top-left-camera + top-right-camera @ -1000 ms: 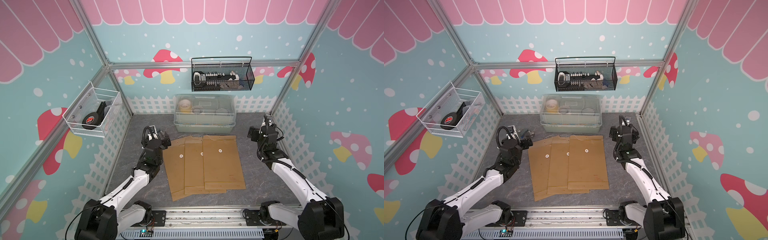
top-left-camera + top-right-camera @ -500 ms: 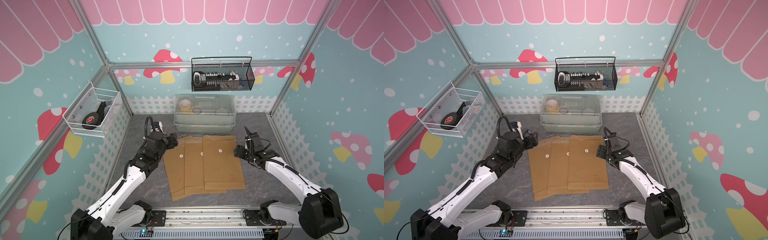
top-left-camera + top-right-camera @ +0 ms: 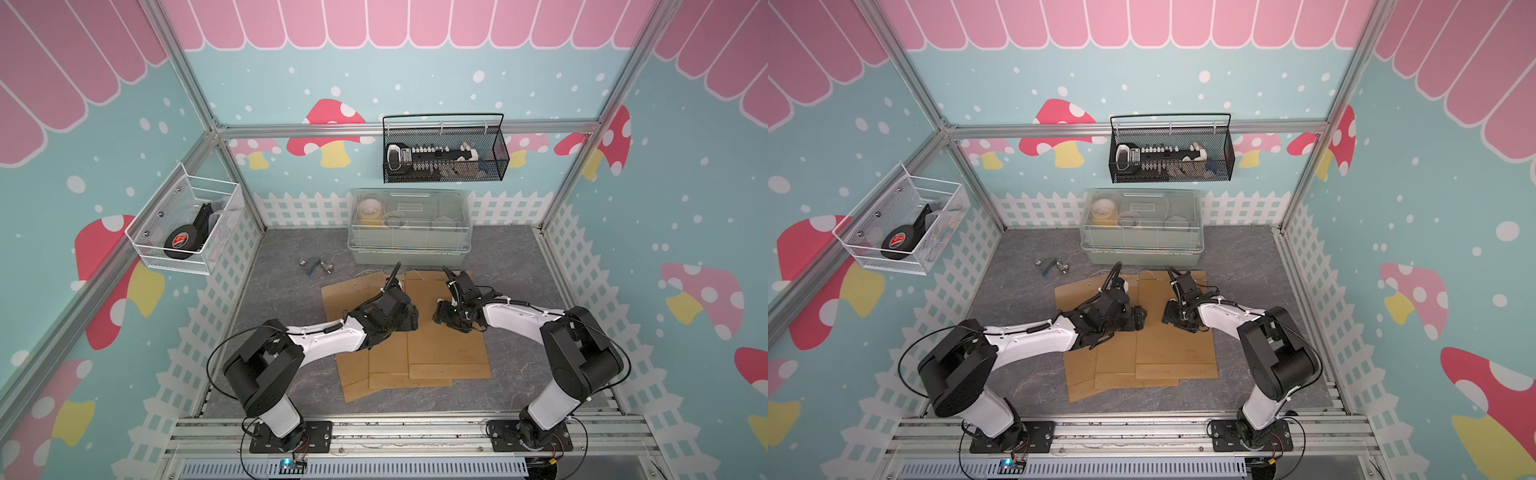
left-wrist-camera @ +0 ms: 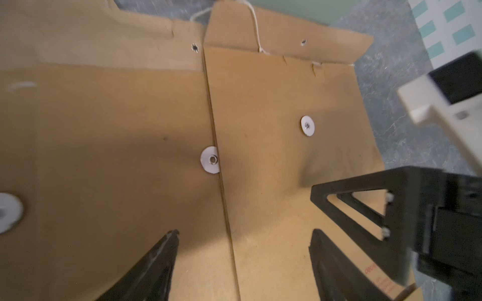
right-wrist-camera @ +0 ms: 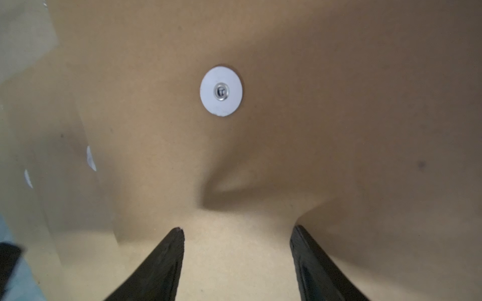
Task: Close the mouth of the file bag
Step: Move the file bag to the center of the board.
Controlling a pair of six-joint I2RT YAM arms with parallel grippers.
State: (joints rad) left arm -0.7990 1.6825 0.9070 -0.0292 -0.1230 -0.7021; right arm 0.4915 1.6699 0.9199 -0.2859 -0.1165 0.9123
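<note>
Pincers first: left pincer (image 4: 243,234) has its fingers well apart with nothing between them. It hangs low over the seam where the rightmost file bag (image 4: 281,161) overlaps the middle file bag (image 4: 117,156). The right pincer (image 5: 237,229) is likewise spread and grips nothing. Its tips are down close to the rightmost bag's brown paper, which lies flat, with the pincer's shadow just ahead of them. Whether the tips touch the paper, cannot tell.

In both top views the two pincers face each other, near but apart, over the far half of the bags.

Three kraft file bags lie flat on the grey surface (image 3: 282,299), fanned, each overlapping the one to its left; the leftmost file bag (image 3: 336,297) sits lowest. The rightmost bag's flap (image 4: 287,41) is unfolded and lies away from the body, toward the clear lidded bin (image 3: 409,245); mouth not closed. A white string (image 4: 254,23) trails from the flap fold. A white button disc (image 4: 307,126) sits on the bag's body. The middle bag's disc (image 4: 210,159) is partly tucked under the rightmost bag's edge.

Elsewhere: small metal bits (image 3: 316,265) on the surface near the bin. Black wire basket (image 3: 444,172) on the back wall. White mesh basket (image 3: 178,264) on the left wall, holding a black tape roll (image 3: 180,242).
</note>
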